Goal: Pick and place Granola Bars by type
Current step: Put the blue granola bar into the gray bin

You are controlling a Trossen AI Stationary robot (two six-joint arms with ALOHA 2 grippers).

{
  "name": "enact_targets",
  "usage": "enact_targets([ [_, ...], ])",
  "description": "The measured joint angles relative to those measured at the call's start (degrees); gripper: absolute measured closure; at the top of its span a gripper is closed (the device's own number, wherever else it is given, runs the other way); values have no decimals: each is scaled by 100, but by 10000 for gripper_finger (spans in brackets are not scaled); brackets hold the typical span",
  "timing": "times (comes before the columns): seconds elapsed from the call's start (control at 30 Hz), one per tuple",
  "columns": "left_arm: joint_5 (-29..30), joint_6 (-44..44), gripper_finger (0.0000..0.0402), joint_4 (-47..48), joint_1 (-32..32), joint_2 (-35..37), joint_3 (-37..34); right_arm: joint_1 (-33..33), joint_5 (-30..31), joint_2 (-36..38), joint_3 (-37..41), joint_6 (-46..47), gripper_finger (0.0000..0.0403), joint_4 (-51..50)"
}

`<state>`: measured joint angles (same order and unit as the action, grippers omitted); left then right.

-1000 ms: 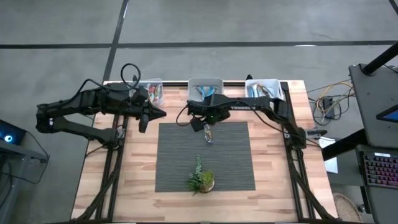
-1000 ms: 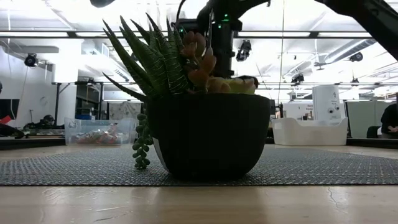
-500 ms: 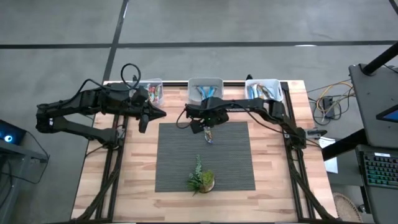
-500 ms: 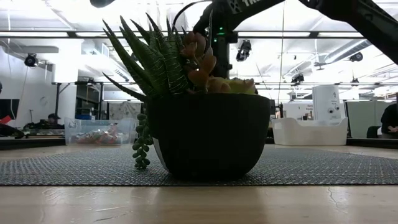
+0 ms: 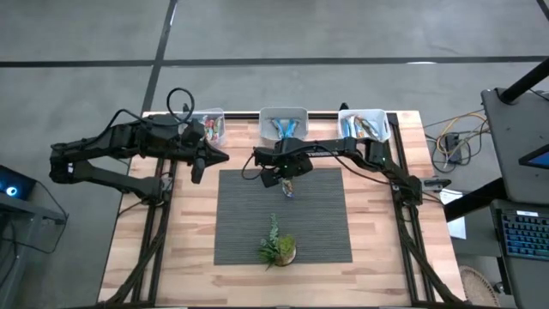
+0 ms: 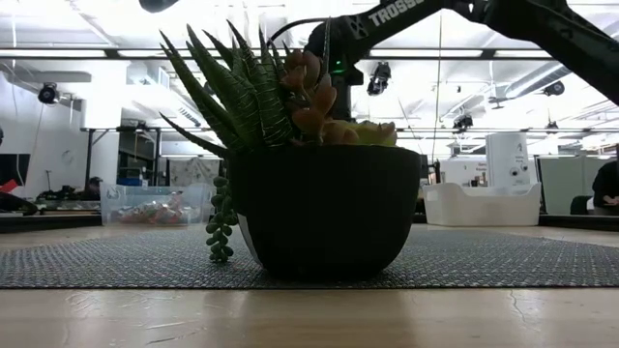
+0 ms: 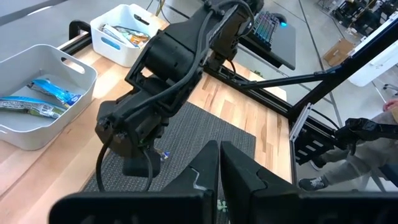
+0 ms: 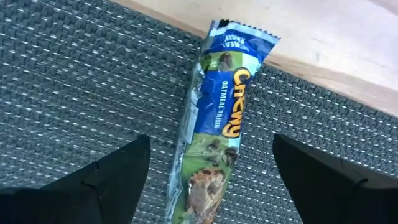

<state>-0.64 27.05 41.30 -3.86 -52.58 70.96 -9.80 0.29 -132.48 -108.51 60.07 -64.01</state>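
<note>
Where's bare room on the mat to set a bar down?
Free: the mat's left half, between its left edge and the plant, and its right half beside the plant. Crowded: the top-middle, where the open right gripper hangs over a granola bar. The left gripper waits off the mat's top-left corner.

Grey concrete floor around a wooden worktable, open workshop behind.

In the high view the floor (image 5: 343, 30) fills the upper frame, crossed by dark seams; a keyboard (image 5: 523, 233) sits at lower right and yellow cables (image 5: 453, 137) coil at mid right. The low view shows long ceiling lights (image 6: 116, 53) across the top and a white cabinet (image 6: 508, 159) at right.
</note>
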Motion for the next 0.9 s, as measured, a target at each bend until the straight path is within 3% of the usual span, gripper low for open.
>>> enact_targets([
  [0.7, 0, -2, 402, 13, -2, 0, 0, -7, -324, 1, 363, 201, 79, 239],
  [0.9, 0, -2, 402, 13, -1, 0, 0, -4, -321, 4, 374, 270, 123, 222],
])
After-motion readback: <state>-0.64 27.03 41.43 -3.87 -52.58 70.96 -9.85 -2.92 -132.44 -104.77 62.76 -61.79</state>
